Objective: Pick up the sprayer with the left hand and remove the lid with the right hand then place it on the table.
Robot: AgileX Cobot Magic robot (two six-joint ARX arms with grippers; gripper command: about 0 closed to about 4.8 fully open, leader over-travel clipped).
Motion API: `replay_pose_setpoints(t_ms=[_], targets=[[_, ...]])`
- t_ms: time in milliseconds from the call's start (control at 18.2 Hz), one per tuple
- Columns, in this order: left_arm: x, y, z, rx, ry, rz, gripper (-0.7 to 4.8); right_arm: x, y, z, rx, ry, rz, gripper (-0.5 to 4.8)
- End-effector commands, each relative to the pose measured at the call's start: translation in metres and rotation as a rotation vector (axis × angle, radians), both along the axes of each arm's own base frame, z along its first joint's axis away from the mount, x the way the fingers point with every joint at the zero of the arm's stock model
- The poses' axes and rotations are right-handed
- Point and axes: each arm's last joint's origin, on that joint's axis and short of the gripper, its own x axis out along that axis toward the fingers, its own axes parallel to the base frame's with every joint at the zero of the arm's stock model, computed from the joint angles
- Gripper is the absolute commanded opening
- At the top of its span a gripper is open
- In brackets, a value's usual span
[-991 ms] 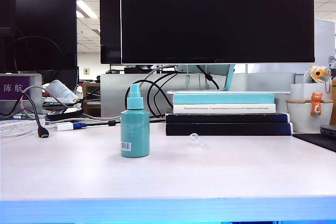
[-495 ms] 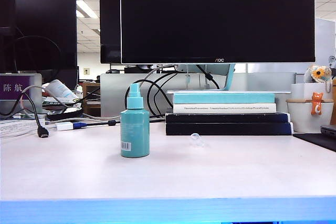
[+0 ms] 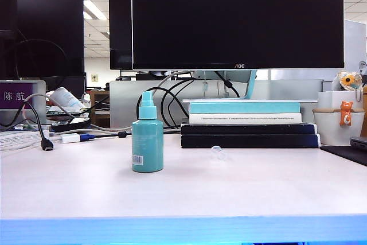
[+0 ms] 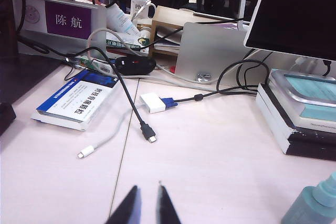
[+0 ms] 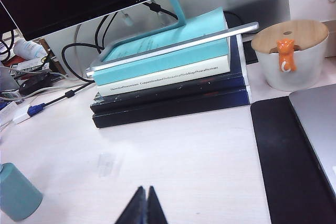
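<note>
Left gripper (image 4: 146, 205) hangs above the table (image 3: 241, 190), empty; fingertips nearly together with a narrow gap between them. Beneath and beyond it lie a black cable (image 4: 128, 100), a white cable (image 4: 102, 142) and a blue-and-white box (image 4: 79, 99). The sprayer (image 3: 147, 136) stands upright on the table left of centre, nozzle bare, untouched. The lid (image 3: 217, 152) lies on the table to its right, apart from it, just before the stack of books (image 3: 248, 125). Right gripper (image 5: 143, 206) hovers over bare table in front of the books, fingertips pressed together, holding nothing. White pot (image 5: 294, 56) sits at far right.
</note>
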Motion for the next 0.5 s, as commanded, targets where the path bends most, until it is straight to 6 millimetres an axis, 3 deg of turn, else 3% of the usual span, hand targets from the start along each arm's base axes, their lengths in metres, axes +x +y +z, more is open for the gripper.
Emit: replay_pose_setpoints(t_ms=[55,220,385,495], targets=[[0.0,0.0,0.002,-0.008,-0.013,0.003,0.54,0.0,0.0,0.003,0.008,-0.014,-0.007,0.09],[0.001,0.0,0.0,-0.007,-0.009,0.002,0.54,0.0,0.0,0.001,0.011,-0.024,-0.008,0.09],[0.003,-0.001,-0.009,0.008,0.028,-0.001,0.54,0.003,0.0,-0.028,-0.012,0.041,-0.005,0.09],[0.007,-0.003,-0.013,0.0,0.008,0.004,0.54,0.003,0.0,-0.032,-0.023,0.074,-0.006,0.09]])
